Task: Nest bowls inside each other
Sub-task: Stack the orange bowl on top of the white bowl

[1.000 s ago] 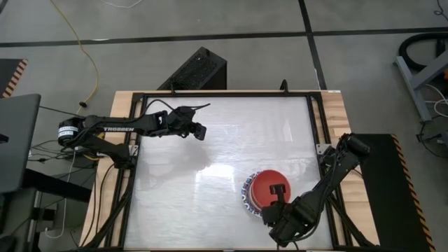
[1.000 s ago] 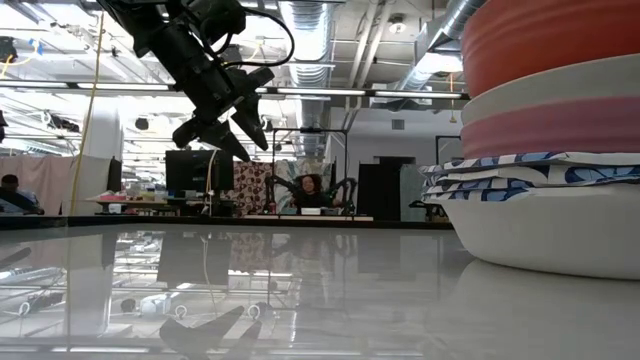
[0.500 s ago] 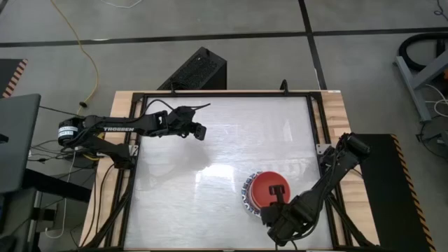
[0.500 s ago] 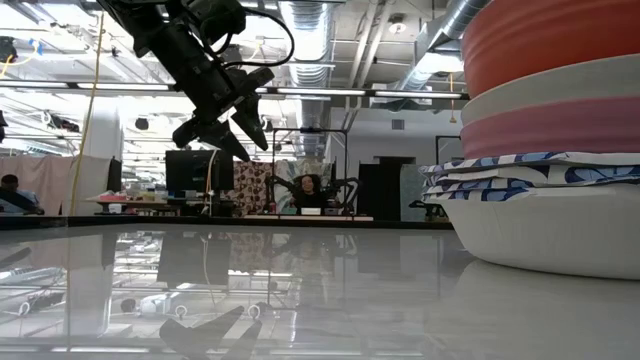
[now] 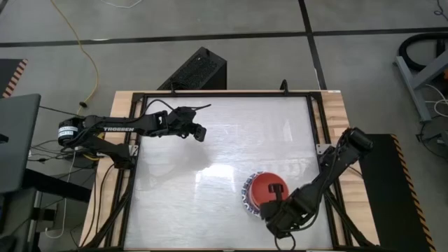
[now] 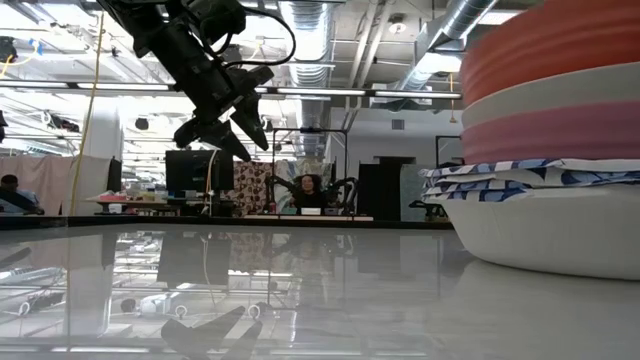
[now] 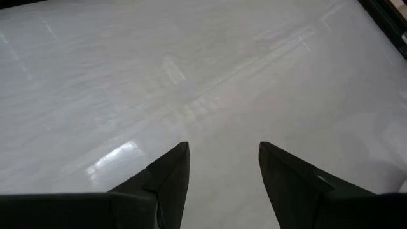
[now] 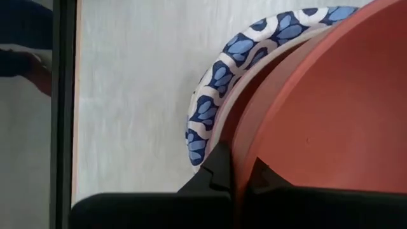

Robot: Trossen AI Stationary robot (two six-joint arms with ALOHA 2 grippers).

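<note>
Near the table's near right stands a stack of nested bowls. A red bowl [image 5: 264, 187] lies on top. Under it the low view shows a cream bowl [image 6: 560, 92], a pink one [image 6: 560, 130], blue-patterned rims [image 6: 530, 168] and a white bowl [image 6: 550, 230] resting on the table. My right gripper [image 5: 276, 190] is shut on the red bowl. My left gripper [image 5: 199, 132] hangs open above the table's far left, with nothing between its fingers [image 7: 172, 172]. My right gripper pinches the red bowl's rim [image 8: 245, 166] on its near right side, with one finger [image 8: 219, 168] outside the wall and the other [image 8: 262, 177] inside. The fingers slant steeply down from the near right. The red bowl sits in the stack, a little tilted.
Bare white tabletop [image 5: 224, 154] lies between the two grippers. A black frame rail [image 8: 63, 95] runs close beside the stack, along the table's edge. A black box [image 5: 199, 70] stands beyond the far edge. People sit far off in the room [image 6: 313, 190].
My right gripper has tipped to point more steeply down while staying shut on the red bowl's rim. In the low view the red bowl's top edge has sunk and now slants. The bowls beneath have not moved.
</note>
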